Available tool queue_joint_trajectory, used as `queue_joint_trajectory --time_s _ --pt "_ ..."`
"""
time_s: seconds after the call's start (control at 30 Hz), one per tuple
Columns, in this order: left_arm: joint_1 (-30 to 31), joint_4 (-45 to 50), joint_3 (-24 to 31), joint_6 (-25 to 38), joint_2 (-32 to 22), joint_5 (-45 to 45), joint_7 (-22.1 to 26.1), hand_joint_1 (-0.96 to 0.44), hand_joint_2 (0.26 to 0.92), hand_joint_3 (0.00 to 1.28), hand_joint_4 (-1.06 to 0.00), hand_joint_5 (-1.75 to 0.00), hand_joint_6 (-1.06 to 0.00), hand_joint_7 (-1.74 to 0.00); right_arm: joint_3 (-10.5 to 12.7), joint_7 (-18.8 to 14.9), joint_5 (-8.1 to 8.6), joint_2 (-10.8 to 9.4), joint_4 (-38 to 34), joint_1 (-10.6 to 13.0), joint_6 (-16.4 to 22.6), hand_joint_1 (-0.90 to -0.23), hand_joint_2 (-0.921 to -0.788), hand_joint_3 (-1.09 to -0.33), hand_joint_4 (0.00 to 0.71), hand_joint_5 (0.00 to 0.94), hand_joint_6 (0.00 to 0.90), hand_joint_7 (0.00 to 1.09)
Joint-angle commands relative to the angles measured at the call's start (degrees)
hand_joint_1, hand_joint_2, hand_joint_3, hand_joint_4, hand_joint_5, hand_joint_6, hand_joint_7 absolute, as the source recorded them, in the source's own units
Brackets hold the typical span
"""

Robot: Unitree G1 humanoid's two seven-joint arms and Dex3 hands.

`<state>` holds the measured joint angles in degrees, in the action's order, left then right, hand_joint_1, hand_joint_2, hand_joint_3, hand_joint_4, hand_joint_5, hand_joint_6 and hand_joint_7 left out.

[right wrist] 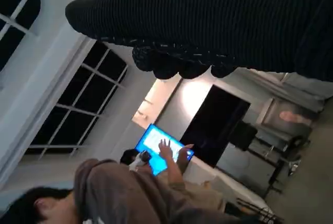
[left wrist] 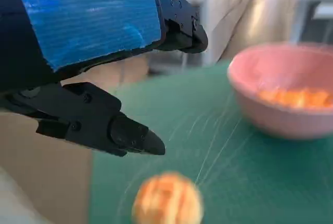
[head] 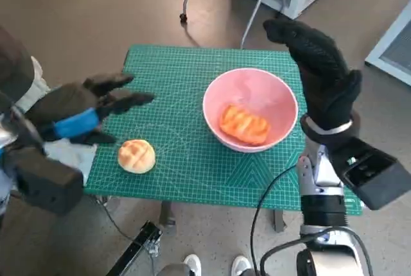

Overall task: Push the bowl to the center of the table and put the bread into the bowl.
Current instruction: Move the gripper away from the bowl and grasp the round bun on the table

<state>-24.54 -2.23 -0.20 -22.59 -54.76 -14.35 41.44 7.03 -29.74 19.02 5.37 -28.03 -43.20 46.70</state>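
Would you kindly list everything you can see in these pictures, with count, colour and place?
Table: one, green gridded mat on top, mid-frame in the head view.
Bowl: one, pink, on the table's right half.
Bread in bowl: one, orange-brown, lying inside the bowl.
Bun: one, pale golden, on the table near its left front edge, apart from the bowl.
Cable: one, black, hanging in front of the table beside the right arm.
Shoes: two, white, on the floor below the table.
People: at least two, the nearer in a brown top, in the right wrist view.
Left hand: black with blue tape, above the table's left edge, holding nothing.
Right hand: black glove, raised beside the bowl, holding nothing.
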Motion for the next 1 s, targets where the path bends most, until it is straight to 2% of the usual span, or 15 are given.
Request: queue_joint_trajectory --time_s 0.03,0.3,0.63,0.83,1.0 --pt "3.7 2.0 1.3 2.4 -1.2 1.7 1.5 -0.12 0.847 0.00 -0.25 0.00 -0.34 -0.11 -0.3 -0.6 0.52 -0.3 -0.4 1.0 -0.8 -0.669 -0.921 -0.763 0.306 0.000 0.000 0.89" --pt "6.4 1.3 -0.2 4.9 -0.4 1.4 2.7 -0.11 0.843 0.00 -0.24 0.00 -0.35 -0.08 -0.4 -1.1 1.14 -0.1 -0.4 0.7 -1.5 -0.664 -0.921 -0.767 0.303 0.000 -0.001 0.89" --pt "5.3 -2.7 -6.5 5.3 3.0 -3.6 1.4 -0.10 0.843 0.00 -0.24 0.00 -0.34 -0.05 -0.3 -1.6 1.73 0.1 -0.2 0.7 -2.3 -0.676 -0.921 -0.767 0.310 0.004 -0.001 0.89" --pt "3.0 -8.2 -10.4 4.1 5.8 -7.5 -0.3 -0.09 0.843 0.00 -0.23 0.00 -0.35 -0.04 -0.2 -1.9 1.78 0.4 0.3 1.0 -2.6 -0.676 -0.921 -0.763 0.312 0.006 -0.001 0.89" --pt "0.9 -14.6 -13.3 1.6 8.4 -11.6 -4.4 -0.07 0.843 0.00 -0.24 0.00 -0.35 -0.04 0.0 -2.0 1.89 0.8 0.4 1.0 -2.9 -0.675 -0.921 -0.760 0.313 0.006 -0.001 0.89"
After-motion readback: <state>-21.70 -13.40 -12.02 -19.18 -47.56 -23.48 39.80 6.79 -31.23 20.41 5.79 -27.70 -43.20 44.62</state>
